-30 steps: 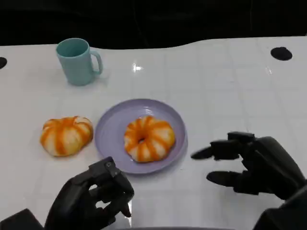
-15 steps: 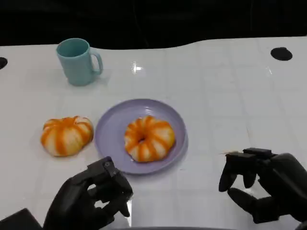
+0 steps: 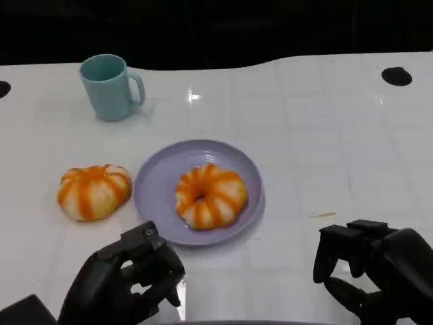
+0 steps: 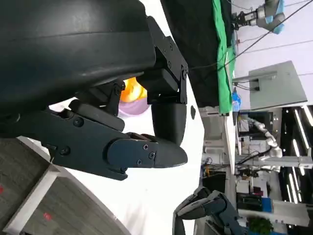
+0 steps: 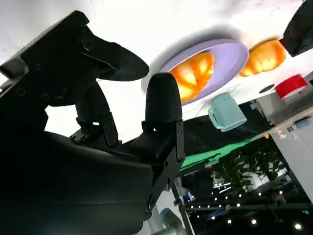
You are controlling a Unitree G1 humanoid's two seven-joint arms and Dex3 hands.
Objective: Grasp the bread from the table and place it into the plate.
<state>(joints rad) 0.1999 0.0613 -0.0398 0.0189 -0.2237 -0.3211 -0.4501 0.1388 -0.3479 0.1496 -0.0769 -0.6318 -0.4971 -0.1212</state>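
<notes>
One orange-and-white striped bread [image 3: 210, 195] lies in the middle of the purple plate [image 3: 157, 184]. A second striped bread [image 3: 93, 191] sits on the white table just to the plate's left. My left hand [image 3: 128, 281] hovers low near the table's front edge, below the plate's left rim, with its fingers curled in and nothing in them. My right hand [image 3: 372, 267] is at the front right, well apart from the plate, fingers bent down and inward, holding nothing. The right wrist view shows the bread [image 5: 195, 73] on the plate [image 5: 230, 58] and the other bread [image 5: 266, 56] beyond.
A teal mug [image 3: 108, 87] stands at the back left, handle to the right. A black round spot [image 3: 396, 76] marks the table's far right. A thin pale sliver [image 3: 323, 215] lies on the table near my right hand. Bare white table spreads right of the plate.
My right hand has drawn back from beside the plate toward the front right edge, and its spread fingers have curled in. The left hand, both breads and the plate have stayed put.
</notes>
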